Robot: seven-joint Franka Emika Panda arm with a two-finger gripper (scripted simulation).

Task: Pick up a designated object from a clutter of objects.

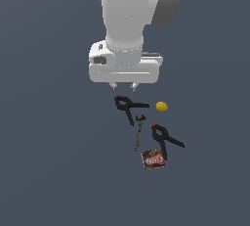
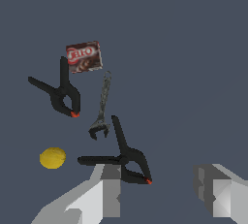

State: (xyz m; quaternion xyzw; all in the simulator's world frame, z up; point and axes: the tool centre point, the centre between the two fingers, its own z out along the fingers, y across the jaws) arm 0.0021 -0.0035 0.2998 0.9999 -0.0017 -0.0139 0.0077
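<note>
My glossy white robot arm (image 1: 128,10)
A grey rounded joint cap sits on my thick white cylinder; below it, a wide boxy white gripper (image 1: 123,86) with pale grey blocky fingers (image 2: 107,194).

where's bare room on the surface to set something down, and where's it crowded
Crowded: the chain from the upper clamp and lemon through the wrench and lower clamp to the packet, all close together with little room between. Free: the wide floor to the exterior view's left of the clamps, the stretch to the right of the lemon, and below the packet.
</note>
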